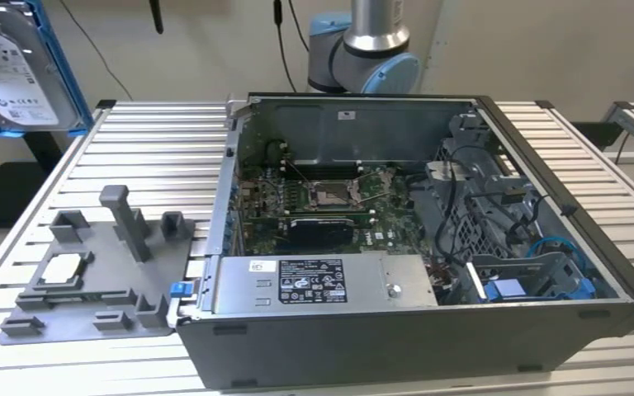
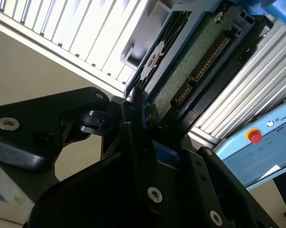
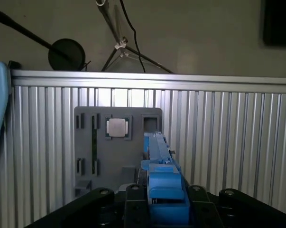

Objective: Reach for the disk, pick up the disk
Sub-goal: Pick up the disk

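The disk (image 1: 20,70) hangs high in the air at the exterior view's left, well above the slatted table, its white label facing the camera and its blue frame around the edge. In the second wrist view the disk (image 2: 195,71) shows its green circuit-board underside, and my gripper (image 2: 152,137) is shut on its near end, a black finger (image 2: 133,128) pressed against its side. In the first wrist view the disk (image 3: 159,161) appears edge-on as a blue strip rising out of the gripper (image 3: 164,194).
An open computer case (image 1: 428,247) takes up the table's middle and the exterior view's right. A grey fixture (image 1: 96,280) holding a silver chip (image 1: 62,266) lies to its left, seen also as the fixture (image 3: 90,142) below the disk. The arm's base (image 1: 361,49) stands behind the case.
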